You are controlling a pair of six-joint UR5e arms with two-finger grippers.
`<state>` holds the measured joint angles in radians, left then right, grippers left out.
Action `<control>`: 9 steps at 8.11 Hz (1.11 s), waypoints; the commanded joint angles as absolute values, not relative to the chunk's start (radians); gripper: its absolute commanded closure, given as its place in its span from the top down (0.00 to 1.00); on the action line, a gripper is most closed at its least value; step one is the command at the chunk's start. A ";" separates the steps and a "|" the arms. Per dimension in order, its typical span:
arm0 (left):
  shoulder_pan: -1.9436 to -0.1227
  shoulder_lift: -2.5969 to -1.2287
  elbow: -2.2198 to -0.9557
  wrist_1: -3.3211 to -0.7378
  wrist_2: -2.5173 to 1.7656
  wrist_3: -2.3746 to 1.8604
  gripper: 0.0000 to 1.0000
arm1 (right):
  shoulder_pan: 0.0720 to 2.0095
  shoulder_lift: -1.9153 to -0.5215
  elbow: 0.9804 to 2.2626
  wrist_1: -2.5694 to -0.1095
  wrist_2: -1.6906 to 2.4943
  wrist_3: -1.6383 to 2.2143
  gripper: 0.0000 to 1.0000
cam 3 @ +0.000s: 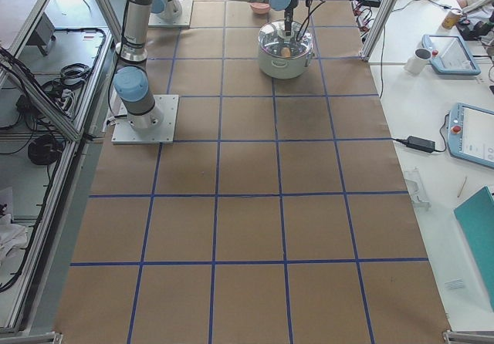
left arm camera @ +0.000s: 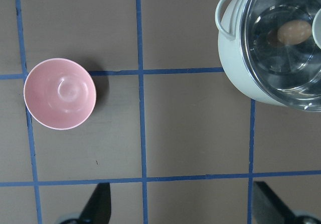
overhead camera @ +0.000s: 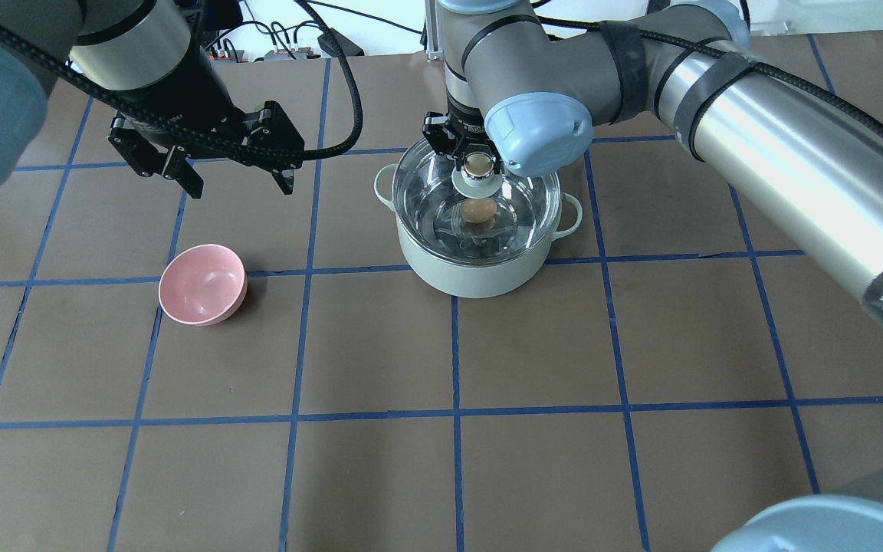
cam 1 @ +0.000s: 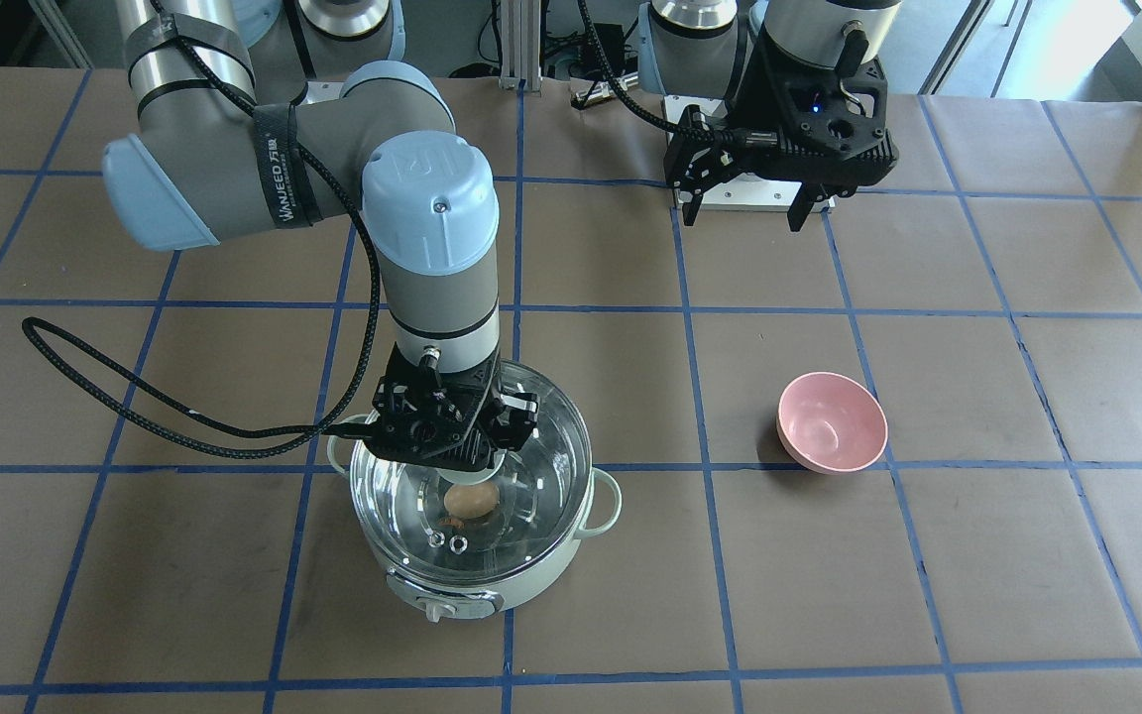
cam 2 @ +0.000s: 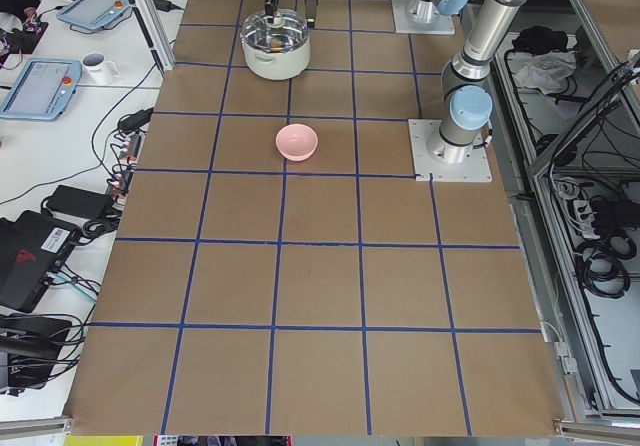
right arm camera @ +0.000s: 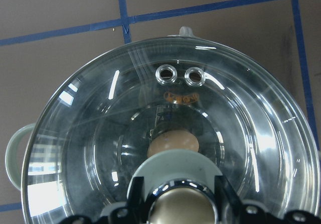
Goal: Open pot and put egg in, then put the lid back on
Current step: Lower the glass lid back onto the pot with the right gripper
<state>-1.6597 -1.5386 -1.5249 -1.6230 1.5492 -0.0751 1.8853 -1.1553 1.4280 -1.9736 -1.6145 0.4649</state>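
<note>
The pale mint-green pot (cam 1: 492,585) stands on the table, and it also shows in the overhead view (overhead camera: 472,276). The clear glass lid (cam 1: 541,466) lies on its rim. The tan egg (cam 1: 470,501) rests on the steel bottom inside, seen through the glass (overhead camera: 478,210) (right arm camera: 173,142). My right gripper (overhead camera: 477,165) comes straight down over the pot's middle. Its fingers sit tight on either side of the lid's beige knob (right arm camera: 183,206). My left gripper (overhead camera: 234,184) hangs open and empty above the table, well away from the pot, with both fingertips (left arm camera: 98,204) spread wide.
A pink bowl (cam 1: 832,421) stands empty on the table, between the pot and the left arm's side (overhead camera: 202,284) (left arm camera: 60,93). The right arm's black cable (cam 1: 135,397) loops low beside the pot. Brown paper with blue tape lines covers the table.
</note>
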 commanded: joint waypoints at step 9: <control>-1.660 -1.539 -1.526 -1.623 1.549 -0.074 1.00 | 1.823 -1.187 1.411 -1.991 -1.609 0.398 0.75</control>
